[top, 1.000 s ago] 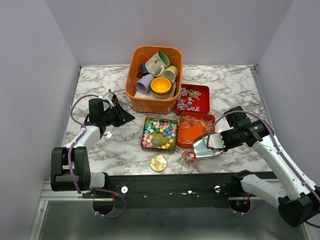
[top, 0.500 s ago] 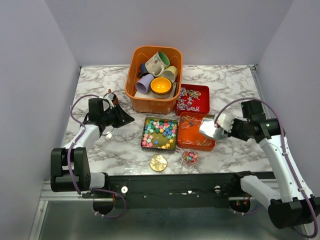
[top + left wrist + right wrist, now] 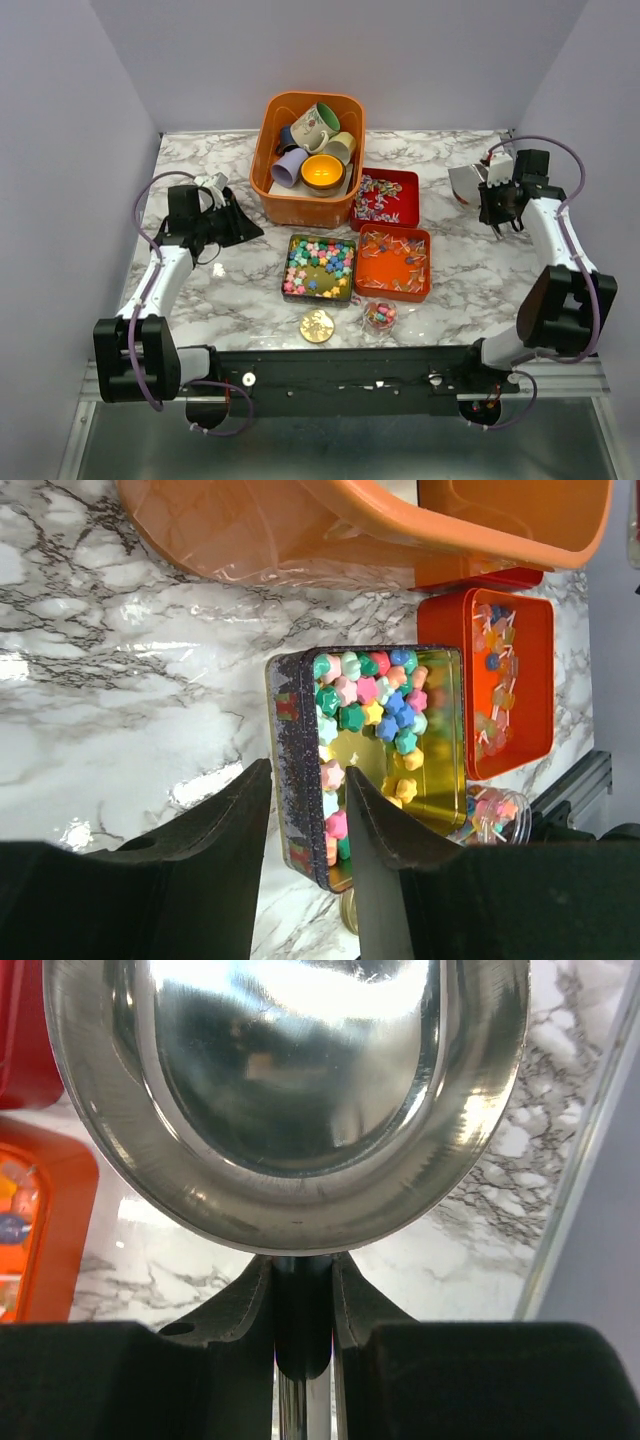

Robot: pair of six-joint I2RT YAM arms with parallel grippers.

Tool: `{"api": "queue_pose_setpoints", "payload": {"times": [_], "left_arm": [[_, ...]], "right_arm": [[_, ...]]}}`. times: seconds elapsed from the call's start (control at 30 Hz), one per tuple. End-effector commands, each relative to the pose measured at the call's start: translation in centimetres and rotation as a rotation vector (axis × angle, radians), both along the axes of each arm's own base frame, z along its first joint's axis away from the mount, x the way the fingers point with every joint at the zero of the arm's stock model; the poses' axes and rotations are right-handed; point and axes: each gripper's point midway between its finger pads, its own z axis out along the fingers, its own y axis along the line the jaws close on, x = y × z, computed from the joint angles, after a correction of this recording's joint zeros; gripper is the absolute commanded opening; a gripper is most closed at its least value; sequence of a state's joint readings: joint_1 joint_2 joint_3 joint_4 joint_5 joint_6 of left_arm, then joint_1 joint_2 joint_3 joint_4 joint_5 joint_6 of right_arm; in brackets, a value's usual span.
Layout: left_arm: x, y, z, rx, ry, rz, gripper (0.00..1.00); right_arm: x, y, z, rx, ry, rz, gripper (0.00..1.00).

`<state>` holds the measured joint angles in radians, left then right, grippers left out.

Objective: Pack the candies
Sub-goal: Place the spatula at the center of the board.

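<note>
Marble tabletop (image 3: pixel 190 300): at its near edge a small clear tub (image 3: pixel 368 310) sits beside a gold disc (image 3: pixel 317 326), and just behind, mid-table, the candies (image 3: pixel 318 262) lie in a dark tin (image 3: pixel 283 705) and an orange tray (image 3: pixel 440 700), with a few in the tub. Toward the left edge the left gripper (image 3: pixel 248 231) hangs open and empty; by the far right corner the right gripper (image 3: pixel 302 1278) clamps the handle of a steel scoop (image 3: pixel 290 1090)

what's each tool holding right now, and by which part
The right tool grips a metal scoop by its narrow handle, close to the bowl. The left tool is open and holds nothing.
</note>
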<state>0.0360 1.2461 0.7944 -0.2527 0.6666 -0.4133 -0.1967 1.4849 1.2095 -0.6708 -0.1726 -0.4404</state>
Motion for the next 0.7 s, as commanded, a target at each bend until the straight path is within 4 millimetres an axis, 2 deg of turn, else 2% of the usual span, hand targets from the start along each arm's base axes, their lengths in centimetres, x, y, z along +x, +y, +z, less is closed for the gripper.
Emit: {"api": "queue_pose_setpoints", "payload": {"times": [0.0, 0.07, 0.17, 0.23, 0.3, 0.5, 0.6, 0.67], "left_arm": [[0.1, 1.6, 1.6, 0.078, -0.053, 0.015, 0.46], [0.0, 2.0, 1.8, 0.100, -0.063, 0.015, 0.47], [-0.6, 2.9, 1.5, 0.159, -0.058, 0.029, 0.51], [-0.9, 3.7, 0.9, 0.185, -0.048, 0.039, 0.52], [-1.1, 4.2, 0.7, 0.197, -0.041, 0.039, 0.52], [0.1, 4.9, 1.4, 0.178, -0.073, 0.060, 0.53], [0.7, 5.4, 1.6, 0.174, -0.083, 0.079, 0.53], [0.8, 5.5, 1.5, 0.166, -0.079, 0.083, 0.53]], "right_arm": [[3.3, -0.6, -1.7, 0.077, -0.052, -0.133, 0.01], [3.5, -1.2, -3.9, 0.065, -0.005, -0.150, 0.01], [4.4, -2.4, -5.0, 0.014, 0.000, -0.168, 0.01], [4.7, -3.0, -6.6, -0.013, 0.032, -0.181, 0.01], [4.8, -3.1, -7.9, -0.019, 0.067, -0.173, 0.01], [4.0, -3.0, -10.0, -0.023, 0.130, -0.133, 0.01], [3.8, -3.0, -10.3, -0.032, 0.142, -0.120, 0.12], [3.7, -2.8, -10.3, -0.029, 0.150, -0.108, 0.35]]}}
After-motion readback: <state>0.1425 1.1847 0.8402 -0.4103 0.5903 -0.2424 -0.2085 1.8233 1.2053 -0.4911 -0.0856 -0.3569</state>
